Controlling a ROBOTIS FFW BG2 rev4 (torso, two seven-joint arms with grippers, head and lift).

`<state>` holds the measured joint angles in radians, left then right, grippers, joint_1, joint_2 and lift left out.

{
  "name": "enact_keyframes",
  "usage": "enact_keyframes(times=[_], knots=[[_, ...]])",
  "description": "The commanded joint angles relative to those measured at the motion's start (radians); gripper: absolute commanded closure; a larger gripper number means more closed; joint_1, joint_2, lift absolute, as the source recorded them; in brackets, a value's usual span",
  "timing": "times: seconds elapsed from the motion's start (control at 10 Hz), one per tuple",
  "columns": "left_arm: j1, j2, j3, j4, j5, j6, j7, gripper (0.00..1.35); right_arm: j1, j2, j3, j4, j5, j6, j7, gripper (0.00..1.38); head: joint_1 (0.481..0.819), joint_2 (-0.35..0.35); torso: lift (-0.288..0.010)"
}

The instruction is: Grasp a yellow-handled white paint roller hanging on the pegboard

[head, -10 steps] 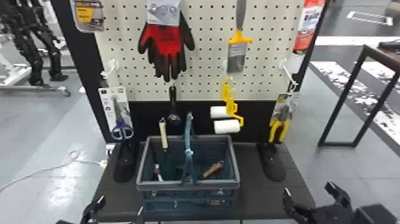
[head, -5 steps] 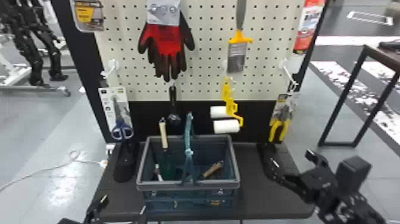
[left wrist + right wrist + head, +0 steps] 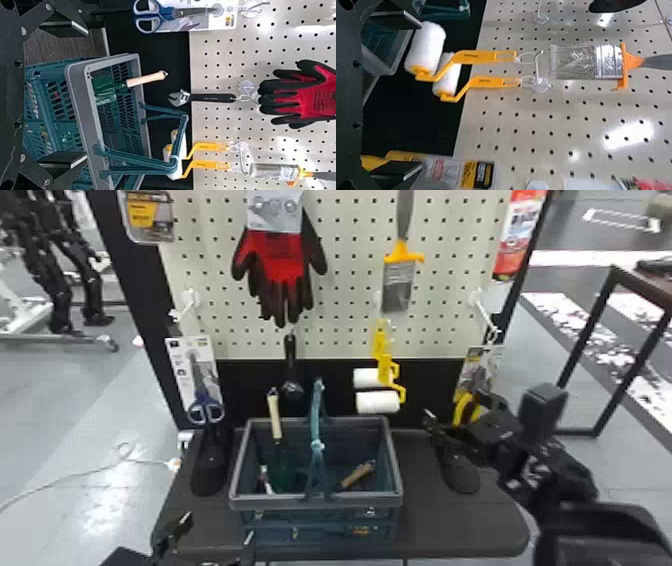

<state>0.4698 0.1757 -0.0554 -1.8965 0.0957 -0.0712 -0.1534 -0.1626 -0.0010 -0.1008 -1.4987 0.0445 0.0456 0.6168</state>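
The rollers (two, each a white roll on a yellow handle) hang low on the pegboard, right of centre, just beyond the far right corner of the basket.

In the right wrist view both seem to share one hook, and that looks like the main risk. Pulling one roller off may drag its twin along and drop it into the basket or onto the table. A pinch on the soft roll would probably squash and slip. The thin handle is the firmer hold but leaves little room for error. A pull downward rather than out along the hook could jam the loop or tug the board.

The right gripper is over the table's far right, to the right of the rollers and apart from them, its fingers spread wide and holding nothing. The pliers pack hangs just beside it, so a careless sweep could catch it. The brush hangs directly above the rollers, bristles close to their hook, and a high approach might knock it.

The basket's carry handle stands upright to the left of the rollers, out of the right arm's likely path. The left gripper sits at the table's near left edge, fingers also spread.

Farther left hang a wrench, a glove and scissors — none in the way.
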Motion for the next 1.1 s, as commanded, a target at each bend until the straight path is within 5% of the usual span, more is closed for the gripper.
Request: enact_keyframes(times=[0.0, 0.2, 0.5, 1.0], knots=[[-0.013, 0.002, -0.004, 0.01, 0.002, -0.002, -0.006, 0.21, -0.081, -0.019, 0.084, 0.098, -0.049, 0.01, 0.001, 0.06, 0.549, 0.0, -0.1], [-0.037, 0.019, -0.024, 0.027, 0.015, -0.006, -0.006, 0.21, -0.186, -0.034, 0.133, 0.192, -0.083, 0.01, 0.001, 0.06, 0.549, 0.0, -0.1], [-0.06, 0.018, -0.037, 0.048, 0.022, -0.015, -0.009, 0.21, -0.278, -0.088, 0.247, 0.311, -0.187, 0.01, 0.0, 0.06, 0.549, 0.0, -0.1], [-0.126, 0.011, -0.072, 0.105, 0.029, -0.032, -0.04, 0.21, -0.403, -0.139, 0.405, 0.43, -0.315, 0.01, -0.006, 0.05, 0.549, 0.0, -0.1]])
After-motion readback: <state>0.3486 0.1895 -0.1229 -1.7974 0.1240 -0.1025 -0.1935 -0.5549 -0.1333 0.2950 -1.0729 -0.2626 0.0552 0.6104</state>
